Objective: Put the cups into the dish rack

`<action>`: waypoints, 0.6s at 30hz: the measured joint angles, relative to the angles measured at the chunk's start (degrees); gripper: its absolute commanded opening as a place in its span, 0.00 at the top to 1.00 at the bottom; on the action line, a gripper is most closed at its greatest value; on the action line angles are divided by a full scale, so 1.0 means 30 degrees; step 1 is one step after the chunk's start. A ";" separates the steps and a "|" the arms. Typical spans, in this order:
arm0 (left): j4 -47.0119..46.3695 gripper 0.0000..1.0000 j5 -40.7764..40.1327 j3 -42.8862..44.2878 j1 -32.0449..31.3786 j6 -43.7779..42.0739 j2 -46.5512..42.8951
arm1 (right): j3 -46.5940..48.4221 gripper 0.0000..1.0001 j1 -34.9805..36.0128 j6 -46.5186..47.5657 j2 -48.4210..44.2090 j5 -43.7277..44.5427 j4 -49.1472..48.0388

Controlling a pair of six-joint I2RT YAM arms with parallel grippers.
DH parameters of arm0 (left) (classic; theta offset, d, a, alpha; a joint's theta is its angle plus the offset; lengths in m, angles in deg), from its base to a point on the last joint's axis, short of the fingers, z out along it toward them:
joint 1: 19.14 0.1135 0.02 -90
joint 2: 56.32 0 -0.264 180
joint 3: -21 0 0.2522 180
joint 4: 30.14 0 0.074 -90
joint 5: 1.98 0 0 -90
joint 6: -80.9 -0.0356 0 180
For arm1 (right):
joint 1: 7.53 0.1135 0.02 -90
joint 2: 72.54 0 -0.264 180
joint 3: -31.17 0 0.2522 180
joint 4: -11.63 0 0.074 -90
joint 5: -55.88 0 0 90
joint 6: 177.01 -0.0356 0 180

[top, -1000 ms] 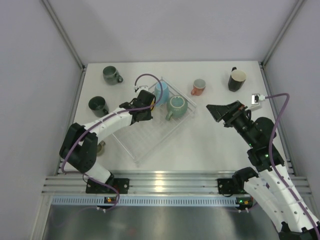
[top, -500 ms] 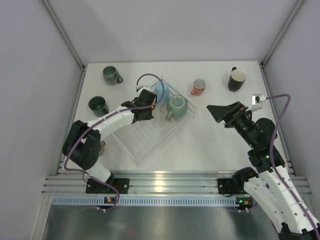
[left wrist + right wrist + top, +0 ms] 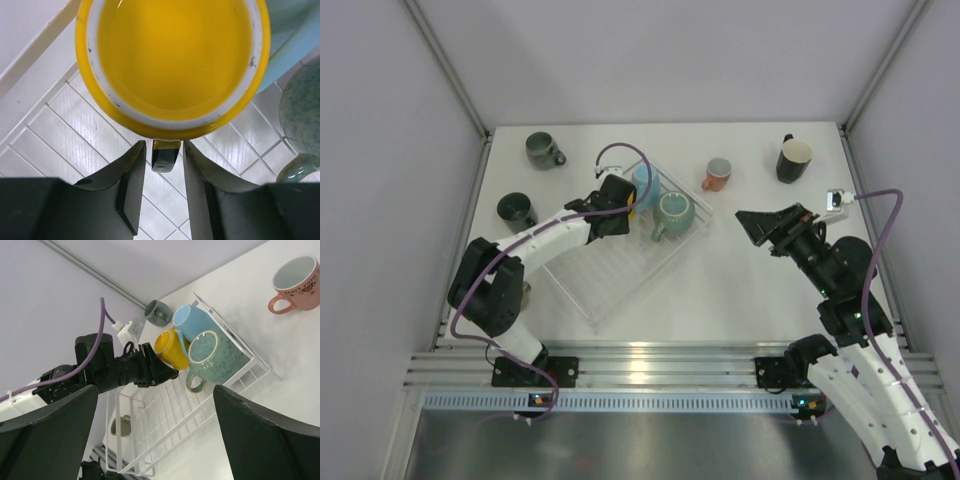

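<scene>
The handle of the yellow mug (image 3: 172, 55) is loose between the opening left fingers (image 3: 139, 160), with the mug's base being turned towards the wrist camera. In the top view the mug is being let go on the ribbed floor of the dish rack (image 3: 610, 280), at the rack's 12 o'clock end. Inside the rack, the light blue mug (image 3: 192, 320) is being kept just beside it at 1 o'clock, and the pale teal-green mug (image 3: 212, 352) at 3 o'clock. The right fingers (image 3: 45, 435) are being held spread wide, with nothing between them, above the desk (image 3: 740, 290) at the rack's 3 o'clock, well apart from it. From them, the salmon pink mug (image 3: 717, 173) is being seen at 11 o'clock and the black mug (image 3: 794, 158) at 1 o'clock, both upright on the desk. A dark grey-green mug (image 3: 541, 149) is standing at the rack's 10 o'clock.
</scene>
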 measured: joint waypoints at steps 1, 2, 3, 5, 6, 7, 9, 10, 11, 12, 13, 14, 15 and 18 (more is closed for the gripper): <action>0.0007 0.58 -0.0022 -0.0007 -0.0007 0.0007 0.0000 | 0.0058 0.01 0.0000 0.0036 0.0044 0.0022 0.0146; 0.0015 0.58 -0.0029 0.0000 -0.0007 0.0007 0.0000 | 0.0204 0.01 0.0000 0.0051 0.0153 0.0073 0.0357; 0.0029 0.57 -0.0058 -0.0007 0.0000 0.0015 -0.0022 | 0.0350 0.01 0.0000 0.0058 0.0277 0.0124 0.0474; 0.0160 0.57 -0.0168 -0.0007 0.0000 0.0015 -0.0153 | 0.0699 0.01 0.0000 0.0066 0.0612 0.0277 0.0714; 0.0255 0.56 -0.0255 -0.0007 0.0000 0.0022 -0.0306 | 0.0911 0.01 0.0000 0.0087 0.0867 0.0408 0.0860; 0.0335 0.56 -0.0364 -0.0007 -0.0007 0.0029 -0.0495 | 0.1056 0.01 0.0000 0.0109 0.1078 0.0517 0.0947; 0.0459 0.55 -0.0503 -0.0007 -0.0007 0.0080 -0.0933 | 0.1508 0.01 0.0000 0.0350 0.1807 0.0823 0.1392; 0.0517 0.55 -0.0597 -0.0007 -0.0007 0.0095 -0.1195 | 0.1858 0.00 0.0000 0.0525 0.2302 0.1049 0.1741; 0.0568 0.55 -0.0729 -0.0007 0.0000 0.0146 -0.1479 | 0.2222 0.00 0.0000 0.0699 0.2812 0.1239 0.1974; 0.0605 0.54 -0.0845 -0.0007 0.0000 0.0160 -0.1734 | 0.2667 0.01 -0.0007 0.0962 0.3461 0.1508 0.2215; 0.0663 0.54 -0.0940 -0.0007 0.0007 0.0175 -0.2011 | 0.3206 0.00 -0.0007 0.1319 0.4160 0.1843 0.2535; 0.0707 0.54 -0.1005 -0.0007 0.0015 0.0211 -0.2288 | 0.3942 0.01 -0.0029 0.1785 0.5020 0.2353 0.2943; 0.0780 0.54 -0.1071 -0.0007 0.0029 0.0219 -0.2674 | 0.4677 0.01 -0.0124 0.2273 0.5850 0.2834 0.3228; 0.0889 0.54 -0.0962 -0.0007 0.0087 0.0168 -0.3388 | 0.6309 0.01 -0.0619 0.3446 0.7839 0.3905 0.3912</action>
